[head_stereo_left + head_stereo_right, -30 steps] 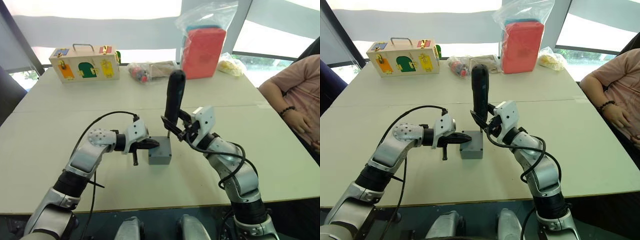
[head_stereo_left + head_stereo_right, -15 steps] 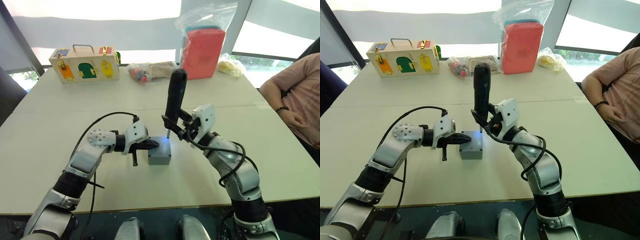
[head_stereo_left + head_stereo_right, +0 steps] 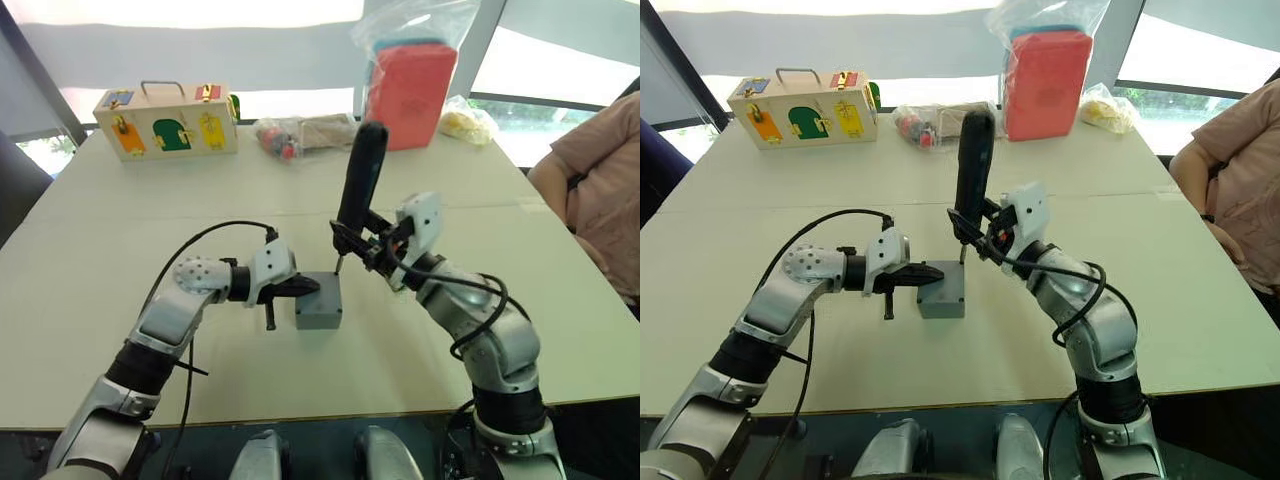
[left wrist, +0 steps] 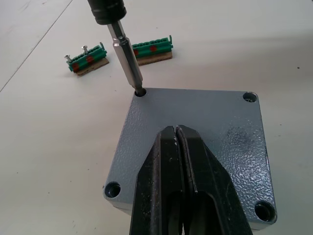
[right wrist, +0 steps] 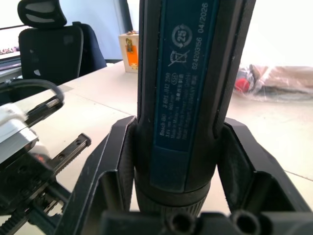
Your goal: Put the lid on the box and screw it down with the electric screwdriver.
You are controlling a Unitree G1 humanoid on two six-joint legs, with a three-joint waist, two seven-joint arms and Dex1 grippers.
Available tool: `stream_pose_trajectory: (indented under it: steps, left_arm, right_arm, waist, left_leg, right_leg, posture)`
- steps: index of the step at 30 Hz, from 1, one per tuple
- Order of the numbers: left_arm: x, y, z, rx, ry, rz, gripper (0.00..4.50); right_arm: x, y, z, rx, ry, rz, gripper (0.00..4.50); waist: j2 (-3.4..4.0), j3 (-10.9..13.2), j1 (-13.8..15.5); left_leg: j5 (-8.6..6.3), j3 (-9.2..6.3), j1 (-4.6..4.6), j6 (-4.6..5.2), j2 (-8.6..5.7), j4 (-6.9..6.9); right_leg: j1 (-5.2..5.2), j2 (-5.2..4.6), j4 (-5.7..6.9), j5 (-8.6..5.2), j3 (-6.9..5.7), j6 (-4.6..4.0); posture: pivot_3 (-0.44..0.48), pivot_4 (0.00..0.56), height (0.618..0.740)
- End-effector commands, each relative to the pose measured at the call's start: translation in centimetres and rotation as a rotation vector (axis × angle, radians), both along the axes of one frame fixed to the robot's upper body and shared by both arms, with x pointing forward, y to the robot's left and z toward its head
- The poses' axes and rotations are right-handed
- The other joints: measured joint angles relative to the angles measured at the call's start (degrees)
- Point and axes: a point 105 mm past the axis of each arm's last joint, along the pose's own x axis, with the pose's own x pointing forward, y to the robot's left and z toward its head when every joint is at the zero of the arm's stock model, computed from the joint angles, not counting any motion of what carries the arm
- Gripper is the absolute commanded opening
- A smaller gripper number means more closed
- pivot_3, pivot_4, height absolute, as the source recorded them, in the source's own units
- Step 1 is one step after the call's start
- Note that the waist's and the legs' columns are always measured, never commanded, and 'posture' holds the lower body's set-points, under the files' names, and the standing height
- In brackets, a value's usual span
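Under the closed left tool [image 4: 176, 134] sits the lid [image 4: 215, 132]; right tool [image 3: 372, 245] grips the electric screwdriver [image 3: 358, 180].

The closed fingers [image 4: 183, 196] of the left claw [image 4: 176, 131] lie across the lid [image 4: 230, 137] and cover its middle and lower part in the left wrist view; the frame's bottom edge cuts them off. The box [image 3: 318, 312] under the lid is closed, so its inside is hidden. The electric screwdriver [image 5: 183, 93] runs out of the top of the right wrist view, its bit out of sight there. At the right edge of the left eye view, a person [image 3: 600, 190] is cut off.
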Motion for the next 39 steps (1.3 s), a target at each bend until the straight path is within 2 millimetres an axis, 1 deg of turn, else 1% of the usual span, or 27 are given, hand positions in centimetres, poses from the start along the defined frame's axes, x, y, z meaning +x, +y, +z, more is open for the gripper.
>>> stream_pose_trajectory:
  steps: [1,2,3,4,6,8,12,14,15,18,20,23,25,28,30,32,35,36,37,38,39]
  left_arm:
    - [-0.7,0.2,2.0,-0.028,-0.017,-0.051,0.00]
    - [-0.9,0.2,2.8,-0.047,-0.022,-0.067,0.00]
    - [-1.0,0.3,3.5,-0.062,-0.027,-0.077,0.00]
    - [-1.1,0.3,4.4,-0.077,-0.037,-0.087,0.00]
    - [-1.1,0.4,5.7,-0.096,-0.053,-0.098,0.00]
    - [-1.2,0.5,6.5,-0.109,-0.064,-0.105,0.00]
    - [-1.8,0.6,7.7,-0.135,-0.079,-0.126,0.00]
    - [-2.3,0.8,8.3,-0.148,-0.086,-0.140,0.00]
    - [-2.4,0.8,8.5,-0.152,-0.087,-0.144,0.00]
    - [-3.1,1.0,8.8,-0.165,-0.089,-0.154,0.00]
    - [-3.3,0.9,8.9,-0.168,-0.088,-0.154,0.00]
    - [-3.3,0.9,8.9,-0.169,-0.089,-0.147,0.00]
    - [-3.3,0.8,8.9,-0.168,-0.090,-0.145,0.00]
    - [-3.4,0.8,8.9,-0.166,-0.094,-0.133,0.00]
    - [-3.5,0.9,8.6,-0.154,-0.092,-0.127,0.00]
    - [-3.6,1.1,8.4,-0.143,-0.086,-0.117,0.00]
    - [-3.5,1.5,8.2,-0.129,-0.079,-0.101,0.00]
    - [-3.5,1.6,8.1,-0.126,-0.075,-0.092,0.00]
    - [-3.4,1.9,8.0,-0.120,-0.072,-0.080,0.00]
    - [-3.2,2.4,7.7,-0.112,-0.071,-0.051,0.00]
    - [-3.0,2.8,7.5,-0.106,-0.070,-0.031,0.00]
  right_arm:
    - [-1.4,-2.6,5.8,0.061,-0.098,-0.026,1.87]
    - [-1.1,-3.7,5.8,0.042,-0.045,-0.060,1.87]
    - [-0.7,-4.8,5.6,0.021,0.003,-0.097,1.87]
    - [-0.2,-6.4,5.3,-0.024,0.061,-0.157,1.87]
    - [0.5,-8.9,4.8,-0.086,0.159,-0.242,1.87]
    - [0.7,-10.6,4.2,-0.129,0.245,-0.287,1.87]
    - [0.5,-13.8,1.3,-0.283,0.490,-0.339,1.87]
    - [0.5,-15.2,-0.5,-0.326,0.624,-0.350,1.87]
    - [0.5,-15.7,-1.0,-0.342,0.662,-0.354,1.87]
    - [0.7,-17.5,-3.6,-0.373,0.830,-0.399,1.87]
    - [0.9,-18.3,-4.4,-0.389,0.887,-0.434,1.87]
    - [1.1,-18.3,-5.4,-0.386,0.958,-0.419,1.87]
    - [1.1,-18.4,-5.7,-0.395,0.977,-0.423,1.87]
    - [1.4,-18.4,-7.2,-0.431,1.016,-0.437,1.87]
    - [1.6,-18.3,-7.7,-0.440,1.022,-0.436,1.87]
    - [1.8,-18.1,-7.5,-0.434,1.006,-0.422,2.85]
    - [2.0,-18.0,-6.4,-0.451,0.953,-0.415,3.82]
    - [2.2,-18.0,-5.6,-0.474,0.908,-0.415,4.21]
    - [2.4,-17.9,-4.8,-0.503,0.852,-0.408,4.45]
    - [2.8,-17.7,-3.2,-0.563,0.735,-0.405,4.45]
    - [3.0,-17.4,-2.1,-0.609,0.653,-0.397,4.45]
  waist:
    - [0.16,0.2,0.1]
    - [0.22,0.4,0.2]
    - [0.23,0.5,0.2]
    - [0.22,0.6,0.2]
    - [0.14,0.8,0.2]
    - [0.13,1.0,0.1]
    - [0.25,1.5,0.0]
    - [0.20,1.7,-0.2]
    - [0.20,1.8,-0.2]
    - [0.18,2.0,-0.3]
    - [0.17,2.0,-0.3]
    - [0.23,2.1,-0.2]
    - [0.21,2.1,-0.2]
    - [0.19,2.1,-0.1]
    - [0.11,2.1,-0.2]
    - [0.02,2.1,-0.2]
    - [0.00,2.1,-0.1]
    - [0.00,2.1,-0.1]
    - [0.04,2.1,-0.1]
    - [0.10,2.1,0.0]
    - [0.17,2.2,0.0]
  left_leg:
    - [0.02,-0.01,-0.27,-0.02,-0.01,0.05]
    - [0.05,-0.03,-0.57,-0.06,-0.01,0.15]
    - [0.07,-0.03,-0.66,-0.08,-0.05,0.18]
    - [0.06,-0.03,-0.69,-0.08,-0.09,0.18]
    - [0.06,-0.03,-0.71,-0.07,-0.18,0.19]
    - [0.05,-0.02,-0.70,-0.04,-0.25,0.20]
    - [0.01,0.04,-0.70,0.05,-0.33,0.33]
    - [-0.02,0.06,-0.70,0.12,-0.29,0.42]
    - [-0.04,0.06,-0.71,0.15,-0.28,0.48]
    - [-0.08,0.05,-0.73,0.21,-0.18,0.62]
    - [-0.08,0.03,-0.72,0.21,-0.14,0.64]
    - [-0.07,0.05,-0.71,0.21,-0.15,0.71]
    - [-0.07,0.07,-0.71,0.21,-0.15,0.76]
    - [-0.07,0.07,-0.71,0.21,-0.15,0.82]
    - [-0.07,0.07,-0.71,0.21,-0.16,0.84]
    - [-0.07,0.05,-0.66,0.21,-0.15,0.87]
    - [-0.07,0.07,-0.62,0.21,-0.16,0.93]
    - [-0.06,0.07,-0.62,0.20,-0.16,0.94]
    - [-0.06,0.07,-0.62,0.20,-0.16,0.96]
    - [-0.05,0.07,-0.62,0.18,-0.17,0.98]
    - [-0.04,0.07,-0.62,0.17,-0.19,0.98]
  right_leg:
    - [-0.23,0.01,0.04,0.06,-0.01,0.10]
    - [-0.49,0.02,0.07,0.14,-0.05,0.20]
    - [-0.55,0.02,0.06,0.16,-0.07,0.20]
    - [-0.55,0.00,0.04,0.16,-0.10,0.20]
    - [-0.50,-0.02,-0.02,0.16,-0.20,0.20]
    - [-0.45,0.05,-0.06,0.15,-0.21,0.20]
    - [-0.42,0.11,-0.03,0.15,-0.18,0.23]
    - [-0.42,0.23,-0.01,0.15,-0.15,0.27]
    - [-0.42,0.32,-0.01,0.17,-0.12,0.30]
    - [-0.42,0.53,0.02,0.22,-0.12,0.39]
    - [-0.41,0.59,0.04,0.23,-0.12,0.41]
    - [-0.39,0.61,0.07,0.25,-0.09,0.45]
    - [-0.39,0.62,0.07,0.28,-0.07,0.50]
    - [-0.33,0.62,0.05,0.29,-0.06,0.52]
    - [-0.31,0.62,0.04,0.30,-0.04,0.54]
    - [-0.24,0.62,0.04,0.31,-0.04,0.55]
    - [-0.16,0.61,0.04,0.33,-0.02,0.57]
    - [-0.16,0.61,0.03,0.34,-0.01,0.58]
    - [-0.16,0.61,0.03,0.35,0.00,0.58]
    - [-0.16,0.61,0.03,0.36,0.01,0.59]
    - [-0.17,0.60,0.04,0.36,0.02,0.60]
  posture:
    - [0.000,0.150,0.730]
    - [0.000,0.150,0.730]
    - [0.000,0.150,0.730]
    - [0.000,0.150,0.730]
    - [0.000,0.150,0.730]
    - [0.000,0.150,0.730]
    - [0.000,0.150,0.730]
    - [0.000,0.150,0.730]
    - [0.000,0.150,0.730]
    - [0.000,0.150,0.730]
    - [0.000,0.150,0.730]
    - [0.000,0.150,0.730]
    - [0.000,0.150,0.730]
    - [0.000,0.150,0.730]
    - [0.000,0.150,0.730]
    - [0.000,0.150,0.730]
    - [0.000,0.150,0.730]
    - [0.000,0.150,0.730]
    - [0.000,0.150,0.730]
    - [0.000,0.150,0.730]
    - [0.000,0.150,0.730]
